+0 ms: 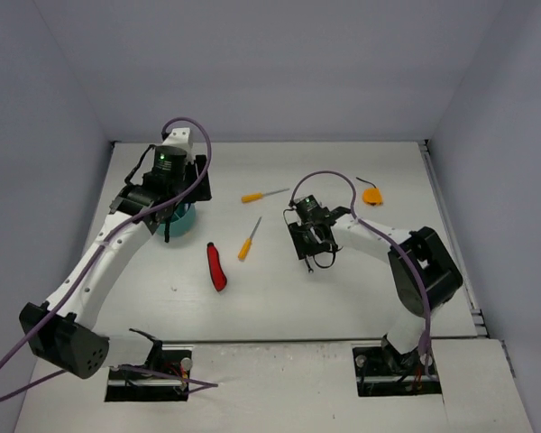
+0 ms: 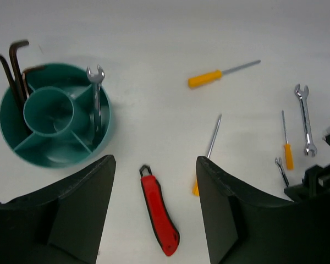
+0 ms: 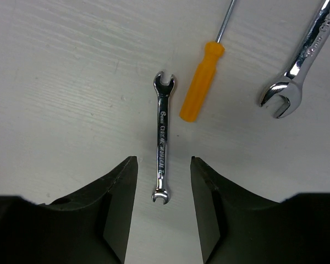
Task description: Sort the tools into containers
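Observation:
The teal tub stands at the left, under my left gripper. In the left wrist view the tub holds dark hex keys and a silver wrench. My left gripper is open and empty above the tub, behind the red-and-black knife, which also shows in the top view. Two orange screwdrivers lie mid-table. My right gripper is open, its jaws on either side of the near end of a small silver wrench. A small orange screwdriver and a bigger wrench lie beside it.
A small orange object and a thin dark piece lie at the back right. Grey walls close the table at the back and both sides. The right arm's elbow sits near the right edge.

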{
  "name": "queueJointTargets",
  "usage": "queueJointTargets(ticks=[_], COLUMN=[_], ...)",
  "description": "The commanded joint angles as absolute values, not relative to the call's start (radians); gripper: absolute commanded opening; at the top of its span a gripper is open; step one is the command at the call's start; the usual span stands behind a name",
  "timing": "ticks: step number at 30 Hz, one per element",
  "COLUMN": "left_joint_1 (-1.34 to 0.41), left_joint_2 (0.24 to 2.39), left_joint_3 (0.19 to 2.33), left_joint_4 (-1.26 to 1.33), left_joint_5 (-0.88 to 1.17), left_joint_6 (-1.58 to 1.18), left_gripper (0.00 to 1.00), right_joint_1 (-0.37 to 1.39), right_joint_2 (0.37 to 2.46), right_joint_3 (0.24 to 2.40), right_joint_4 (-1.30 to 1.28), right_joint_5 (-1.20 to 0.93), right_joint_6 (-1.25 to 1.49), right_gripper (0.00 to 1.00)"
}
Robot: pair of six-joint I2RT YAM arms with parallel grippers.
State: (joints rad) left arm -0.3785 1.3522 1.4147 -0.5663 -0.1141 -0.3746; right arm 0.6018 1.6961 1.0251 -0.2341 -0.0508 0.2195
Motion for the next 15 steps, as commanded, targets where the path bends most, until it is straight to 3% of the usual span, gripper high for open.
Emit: queueJointTargets(ticks=[1,15], left_joint_1=[-0.391,-0.393], left_joint_2=[1.222,1.040], left_joint_3=[1.314,1.200], left_joint_4=[-0.592,-0.635], left_joint_5=[-0.117,-0.106], left_joint_6=[-0.453,-0.435], left_gripper=[0.57,0.57], right_joint_1=[0.601,0.614], right_joint_2=[1.745,1.886], right_joint_3=[1.086,1.178], right_joint_4=[-0.296,-0.398], right_joint_5=[-0.025,-0.055], right_joint_6=[0.227,0.235], right_gripper=[0.40,0.34])
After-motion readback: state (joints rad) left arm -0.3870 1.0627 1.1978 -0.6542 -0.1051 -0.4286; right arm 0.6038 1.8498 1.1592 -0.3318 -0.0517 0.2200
